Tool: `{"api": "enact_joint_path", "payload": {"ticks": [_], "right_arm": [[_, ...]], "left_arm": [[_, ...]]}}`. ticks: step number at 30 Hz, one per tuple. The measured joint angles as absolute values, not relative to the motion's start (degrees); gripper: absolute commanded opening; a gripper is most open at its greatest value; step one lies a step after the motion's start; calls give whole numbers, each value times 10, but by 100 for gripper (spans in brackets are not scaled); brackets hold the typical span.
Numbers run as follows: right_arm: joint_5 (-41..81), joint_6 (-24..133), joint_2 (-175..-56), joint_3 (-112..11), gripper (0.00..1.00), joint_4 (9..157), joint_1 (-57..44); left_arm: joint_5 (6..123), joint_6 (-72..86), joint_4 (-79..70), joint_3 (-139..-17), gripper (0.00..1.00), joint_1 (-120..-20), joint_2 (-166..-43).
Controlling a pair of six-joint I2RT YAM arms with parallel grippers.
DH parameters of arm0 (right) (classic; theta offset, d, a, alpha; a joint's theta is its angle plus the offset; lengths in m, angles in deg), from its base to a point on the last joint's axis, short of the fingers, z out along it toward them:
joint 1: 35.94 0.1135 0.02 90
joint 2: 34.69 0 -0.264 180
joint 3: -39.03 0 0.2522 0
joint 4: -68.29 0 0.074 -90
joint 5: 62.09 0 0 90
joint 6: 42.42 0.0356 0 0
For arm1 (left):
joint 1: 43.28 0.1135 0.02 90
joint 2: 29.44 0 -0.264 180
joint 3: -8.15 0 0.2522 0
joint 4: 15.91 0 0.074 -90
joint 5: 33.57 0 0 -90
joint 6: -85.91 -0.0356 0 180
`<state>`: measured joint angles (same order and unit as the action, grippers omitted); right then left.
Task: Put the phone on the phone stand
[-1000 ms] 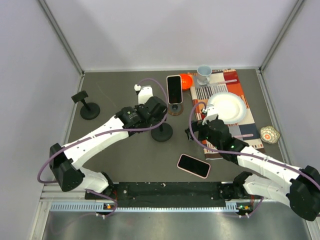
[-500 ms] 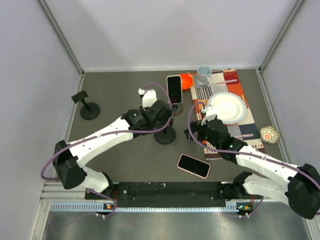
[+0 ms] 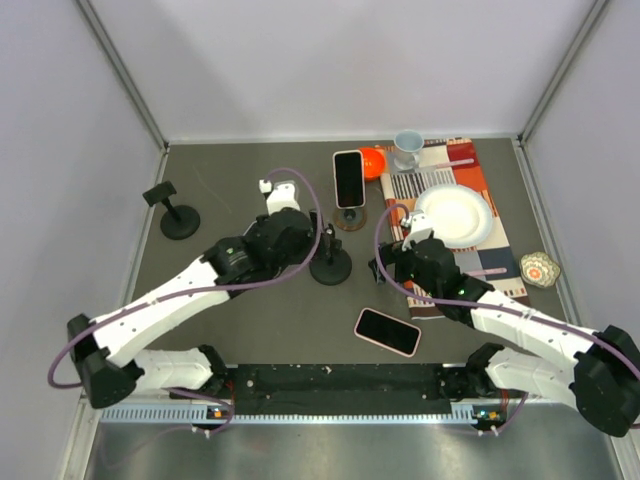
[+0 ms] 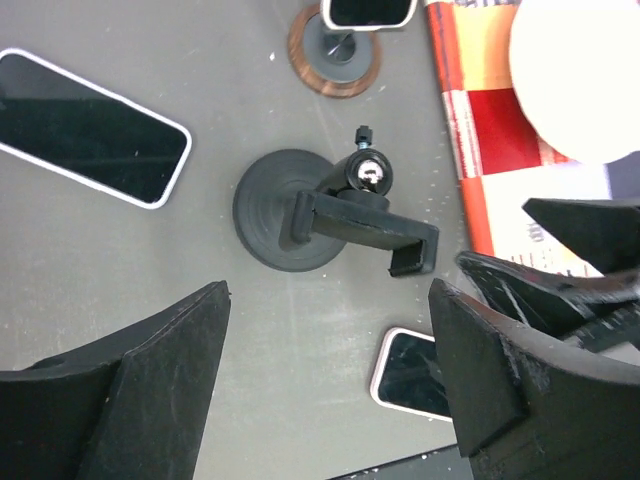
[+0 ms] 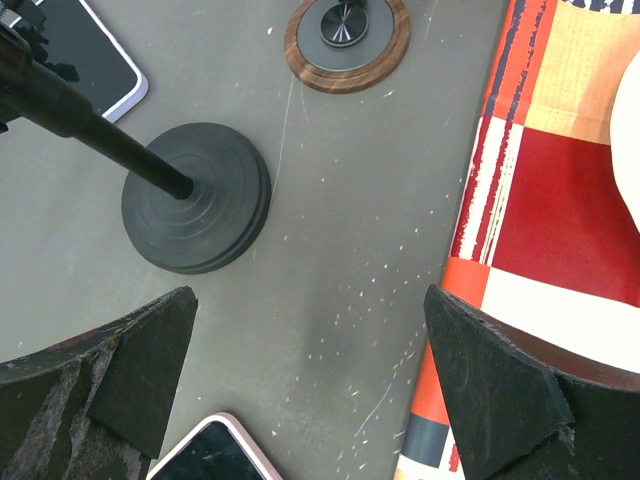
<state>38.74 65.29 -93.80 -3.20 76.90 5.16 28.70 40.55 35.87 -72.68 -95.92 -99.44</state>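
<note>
Left gripper (image 4: 328, 310): fingers spread wide, gripping nothing
Phone stand (image 4: 335, 215): black; sits ahead of the left fingers, in line with the gap between them; clear of both
Phone (image 4: 408, 372): pink-edged; flat on the table (image 4: 150, 260), tucked just inside the left gripper's right-hand finger
Second phone (image 4: 90, 125): white-edged; flat, out beyond the left-hand finger
Right gripper (image 5: 308, 330): fingers wide apart too, nothing held; stand base ahead of its left finger; placemat (image 5: 560, 200) by its right

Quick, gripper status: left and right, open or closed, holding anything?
Left gripper: open, empty, over the black round-based phone stand.
Right gripper: open, holding nothing.
</note>
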Motion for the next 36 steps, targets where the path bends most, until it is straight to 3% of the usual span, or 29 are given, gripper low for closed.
{"api": "enact_joint_path", "payload": {"ticks": [4,9,12,16,19,28,36], "right_arm": [[384,653,-939,-32,97,769,51],[346,646,-950,-32,96,756,52],[310,643,-956,-32,97,741,51],[291,642,-956,-32,96,734,52],[286,642,-956,-32,96,734,51],[283,641,-947,-32,96,736,52],[290,635,-918,-32,96,735,51]], "left_arm": [[317,363,334,-710,83,-947,-936],[382,299,320,-711,91,-896,-923],[450,288,322,-711,98,-802,-927],[470,329,329,-711,99,-667,-931],[454,378,358,-722,99,-633,-956],[466,482,513,-970,99,-582,-1285],[485,576,599,-1030,99,-569,-1453]]}}
